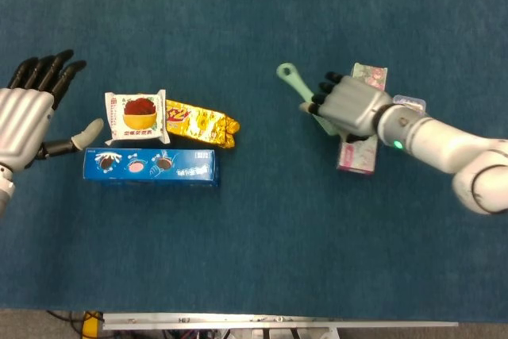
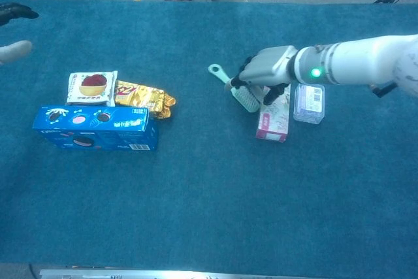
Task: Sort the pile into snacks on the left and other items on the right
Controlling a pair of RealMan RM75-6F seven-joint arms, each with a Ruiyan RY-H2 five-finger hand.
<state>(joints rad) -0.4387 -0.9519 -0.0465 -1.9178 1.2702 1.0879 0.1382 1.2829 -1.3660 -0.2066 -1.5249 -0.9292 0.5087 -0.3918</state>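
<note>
Snacks are grouped at 9 o'clock on the counter (image 1: 262,5): blue box (image 1: 151,167), white packet (image 1: 137,117) and gold wrapper (image 1: 202,124) touching; the left robot hand (image 1: 28,113) is held just beside them at 9 o'clock, fingers spread, nothing gripped. At 3 o'clock the right robot hand (image 2: 264,70) is curled over the green brush (image 2: 236,89), beside the pink box (image 2: 274,117) and clear case (image 2: 309,103); whether the brush is actually gripped cannot be told. The brush is best set flat against the pink box, and the fingers lifted straight up so nothing is dragged toward 9 o'clock.
</note>
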